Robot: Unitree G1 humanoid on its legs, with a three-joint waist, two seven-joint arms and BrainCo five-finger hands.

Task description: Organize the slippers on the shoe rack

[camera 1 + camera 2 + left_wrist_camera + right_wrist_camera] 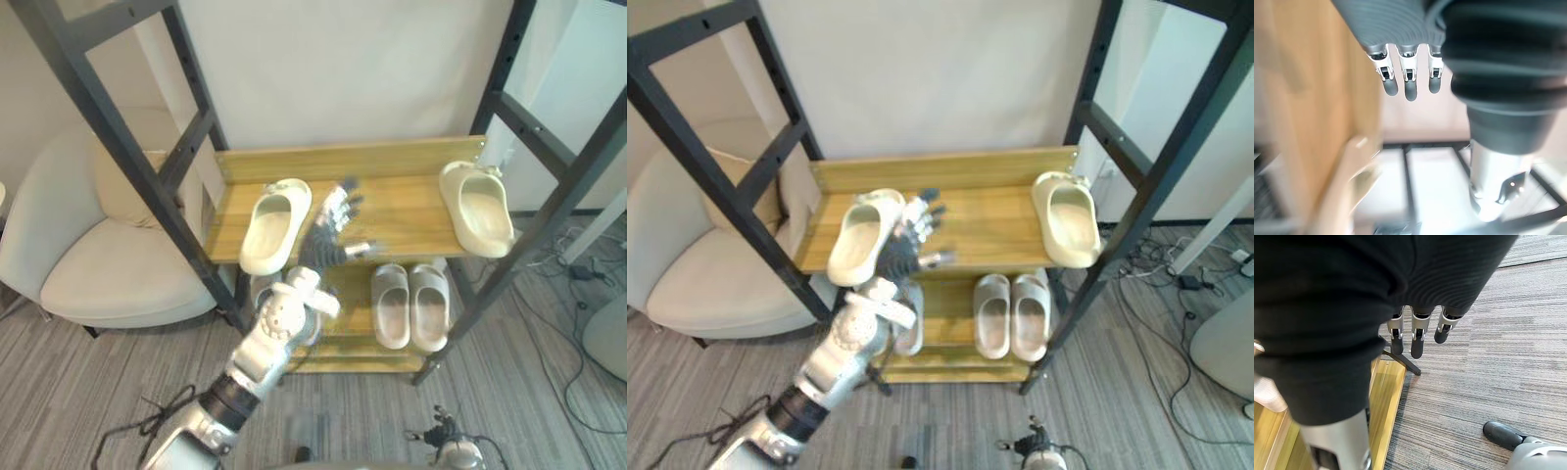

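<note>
A cream slipper (274, 223) lies toe-forward on the left of the rack's upper wooden shelf (402, 211). Its mate (477, 208) lies at the shelf's right end. A pale pair of slippers (409, 304) sits side by side on the lower shelf (343, 357). My left hand (330, 237) hovers over the upper shelf just right of the left slipper, fingers (1408, 81) straight and spread, holding nothing. My right hand (1418, 330) hangs low over the carpet beside the rack's foot, its fingers relaxed and empty.
Dark metal uprights (118, 147) frame the rack on both sides. A white armchair (98, 255) stands close on the left. Cables (573, 264) trail over the grey carpet on the right, near a pale rounded object (607, 338).
</note>
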